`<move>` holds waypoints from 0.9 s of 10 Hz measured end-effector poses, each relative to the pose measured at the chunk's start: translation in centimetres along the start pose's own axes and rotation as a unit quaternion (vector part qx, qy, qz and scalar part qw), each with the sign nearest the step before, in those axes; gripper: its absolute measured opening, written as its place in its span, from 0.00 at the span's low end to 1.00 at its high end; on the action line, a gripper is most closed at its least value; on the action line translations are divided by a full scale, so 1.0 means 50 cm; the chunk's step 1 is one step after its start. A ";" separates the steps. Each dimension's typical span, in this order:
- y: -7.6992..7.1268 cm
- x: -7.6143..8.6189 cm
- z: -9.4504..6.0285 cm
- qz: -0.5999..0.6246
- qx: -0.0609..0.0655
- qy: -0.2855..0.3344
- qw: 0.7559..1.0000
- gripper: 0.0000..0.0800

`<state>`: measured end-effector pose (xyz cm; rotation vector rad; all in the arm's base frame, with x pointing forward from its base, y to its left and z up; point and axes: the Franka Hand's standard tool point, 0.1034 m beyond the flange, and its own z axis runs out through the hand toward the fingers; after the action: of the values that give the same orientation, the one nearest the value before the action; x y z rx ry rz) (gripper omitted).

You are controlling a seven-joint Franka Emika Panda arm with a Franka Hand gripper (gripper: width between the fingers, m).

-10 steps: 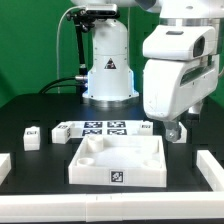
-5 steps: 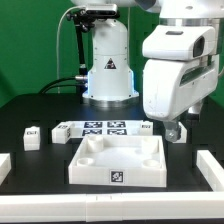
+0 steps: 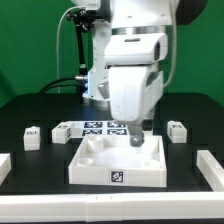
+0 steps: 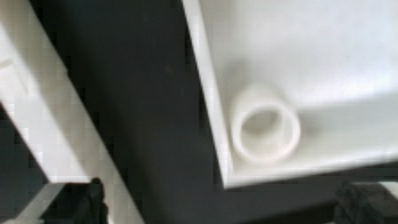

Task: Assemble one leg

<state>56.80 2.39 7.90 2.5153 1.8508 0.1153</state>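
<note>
Three small white legs with tags stand on the black table in the exterior view: one point(image 3: 177, 131) at the right, two at the left point(image 3: 33, 137) point(image 3: 62, 130). The large white tray-like panel point(image 3: 95, 170) with round corner sockets lies in front. My gripper point(image 3: 137, 138) hangs over the panel's near right corner, left of the right leg and apart from it. In the wrist view the dark fingertips point(image 4: 63, 205) stand wide apart with nothing between them; my gripper point(image 4: 217, 205) is open over black table beside a round socket point(image 4: 267, 125).
The marker board point(image 3: 100, 127) lies behind the panel, partly hidden by the arm; the front rail shows as a white strip in the wrist view point(image 4: 39, 90). White rails lie at the table's left point(image 3: 5, 165) and right point(image 3: 210, 167) edges. The robot base point(image 3: 95, 85) stands at the back.
The arm has swung to the exterior view's left, from beside the right leg to above the panel's near right corner. The right leg stays in place.
</note>
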 end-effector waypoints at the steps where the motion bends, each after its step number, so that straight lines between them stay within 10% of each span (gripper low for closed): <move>1: 0.001 0.003 0.000 -0.001 0.000 0.000 1.000 0.81; 4: -0.002 -0.003 0.003 -0.002 0.001 -0.001 1.000 0.81; 9: -0.125 -0.052 0.032 -0.069 0.012 -0.019 0.997 0.81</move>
<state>50.20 1.84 5.83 2.3780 2.0140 0.0418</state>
